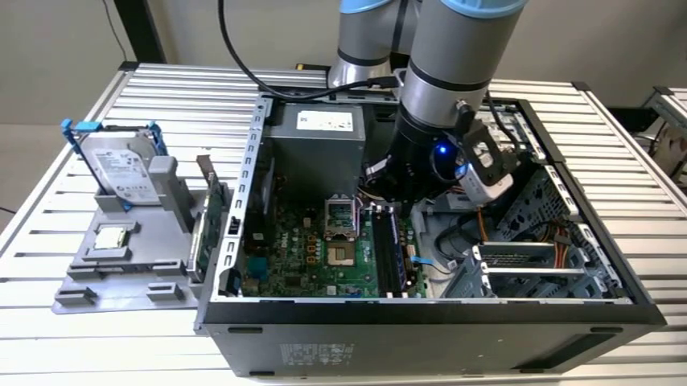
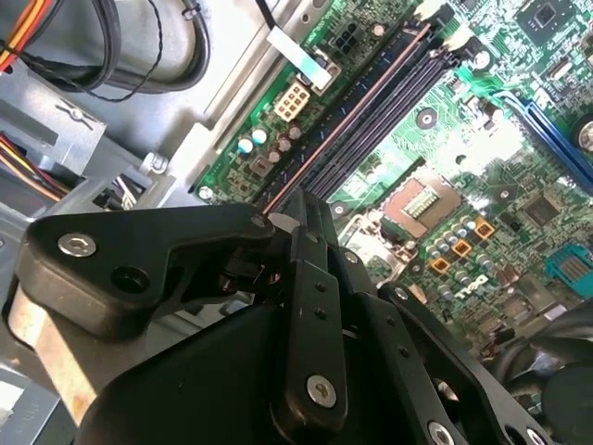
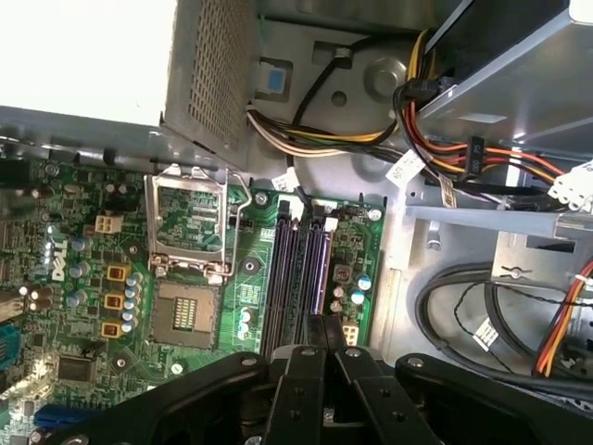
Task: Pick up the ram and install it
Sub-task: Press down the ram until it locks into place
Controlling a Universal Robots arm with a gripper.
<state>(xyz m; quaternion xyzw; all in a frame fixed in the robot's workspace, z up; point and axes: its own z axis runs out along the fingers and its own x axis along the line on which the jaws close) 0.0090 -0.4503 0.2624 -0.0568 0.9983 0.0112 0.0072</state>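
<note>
The ram (image 1: 215, 221) is a slim stick standing edge-on in a memory slot on the motherboard. My gripper (image 1: 388, 203) is right at it, inside the open computer case (image 1: 429, 314), low over the black memory slots (image 1: 388, 249). In both wrist views the gripper (image 2: 301, 206) (image 3: 324, 326) is shut, with its black fingers pressed together over one end of the slots (image 2: 371, 102) (image 3: 298, 278). I see nothing held between them.
The fixture carries a silver hard drive (image 1: 118, 173) with blue rails and a small square processor chip (image 1: 112, 238). Inside the case are the open processor socket (image 3: 190, 232), the power supply box (image 1: 322, 137), bundled cables (image 3: 454, 139) and the drive cage (image 1: 536, 265).
</note>
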